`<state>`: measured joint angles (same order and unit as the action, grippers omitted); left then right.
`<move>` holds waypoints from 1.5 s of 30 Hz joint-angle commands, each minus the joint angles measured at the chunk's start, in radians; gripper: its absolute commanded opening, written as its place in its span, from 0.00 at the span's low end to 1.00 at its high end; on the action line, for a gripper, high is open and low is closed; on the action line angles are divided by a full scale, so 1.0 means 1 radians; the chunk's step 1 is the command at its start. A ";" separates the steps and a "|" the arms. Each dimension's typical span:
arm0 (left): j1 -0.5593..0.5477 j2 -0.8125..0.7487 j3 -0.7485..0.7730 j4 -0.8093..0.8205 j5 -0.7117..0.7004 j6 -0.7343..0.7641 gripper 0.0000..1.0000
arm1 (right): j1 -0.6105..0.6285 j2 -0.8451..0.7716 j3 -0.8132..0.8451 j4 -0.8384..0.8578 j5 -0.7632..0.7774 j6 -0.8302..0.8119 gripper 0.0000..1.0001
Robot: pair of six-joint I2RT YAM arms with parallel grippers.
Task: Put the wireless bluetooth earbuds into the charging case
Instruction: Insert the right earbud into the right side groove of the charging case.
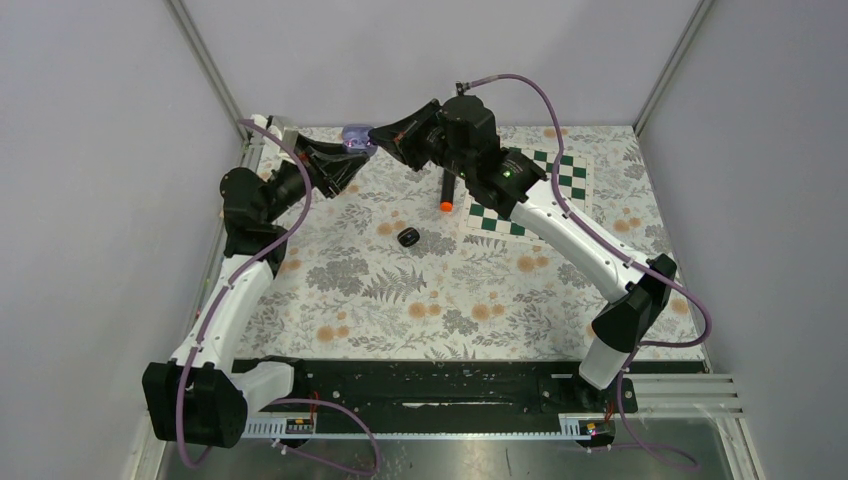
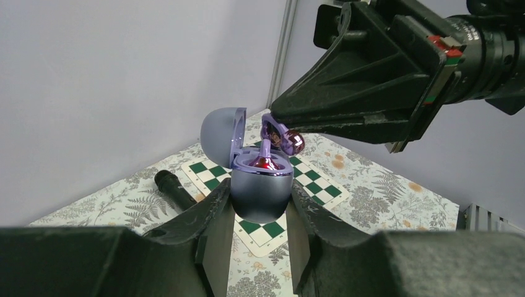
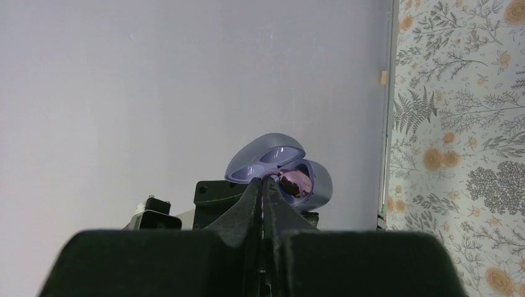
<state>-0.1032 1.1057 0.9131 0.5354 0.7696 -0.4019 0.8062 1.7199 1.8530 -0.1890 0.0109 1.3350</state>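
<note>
Left gripper (image 2: 260, 185): clamps the charging case (image 2: 260, 199) by its rounded lower shell, one finger (image 2: 207, 213) pressed against each flank. Holds it off the floral cloth (image 1: 400, 300), well to the left of the checkered board (image 1: 545, 188) and about level with that board's far edge in the overhead view. Keeps the shell upright, with the lid (image 2: 221, 133) swung open and standing above it.

Right gripper (image 2: 275, 117): reaches in from the board's side and meets the case tip to tip with the other arm. Pinches a lilac earbud (image 2: 288, 140) at the very ends of the fingers, jaws all but together in its own wrist view. Hangs the glossy bud right at the open mouth of the case, just under the raised lid. Shows a thin lilac stem of another earbud standing up out of the shell, beside a red glint inside. The held bud is not yet seated in the well.

Down on the cloth, just off the board's left edge: a black microphone (image 1: 447, 190) with an orange end, lying with that end toward the arm bases. Farther left of the board's near corner than the microphone, and apart from it: a small black round item (image 1: 408, 237), too small to make out in detail.
</note>
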 commanded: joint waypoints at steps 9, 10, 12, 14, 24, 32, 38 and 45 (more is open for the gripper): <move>-0.016 -0.009 0.068 0.041 -0.006 -0.026 0.00 | 0.017 0.035 0.074 0.056 0.045 -0.013 0.00; -0.016 -0.009 0.069 0.040 -0.010 -0.026 0.00 | 0.017 0.039 0.081 0.057 0.047 -0.015 0.00; -0.016 -0.007 0.070 0.037 -0.017 -0.026 0.00 | 0.019 0.041 0.088 0.057 0.049 -0.019 0.00; -0.015 -0.006 0.073 0.034 -0.037 -0.028 0.00 | 0.019 0.040 0.086 0.057 0.053 -0.023 0.00; -0.016 0.010 0.090 0.034 -0.083 -0.044 0.00 | 0.027 0.019 0.043 0.051 0.070 -0.029 0.00; -0.019 -0.001 0.082 0.039 -0.051 -0.037 0.00 | 0.036 0.032 0.053 0.050 0.110 -0.054 0.00; -0.021 -0.014 0.076 0.034 -0.047 -0.034 0.00 | 0.040 0.049 0.074 0.046 0.147 -0.064 0.00; -0.021 -0.019 0.078 0.029 -0.052 -0.032 0.00 | 0.050 0.064 0.092 0.045 0.168 -0.080 0.00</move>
<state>-0.1177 1.1191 0.9478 0.5098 0.7185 -0.4305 0.8379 1.7664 1.9064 -0.1619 0.1246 1.2816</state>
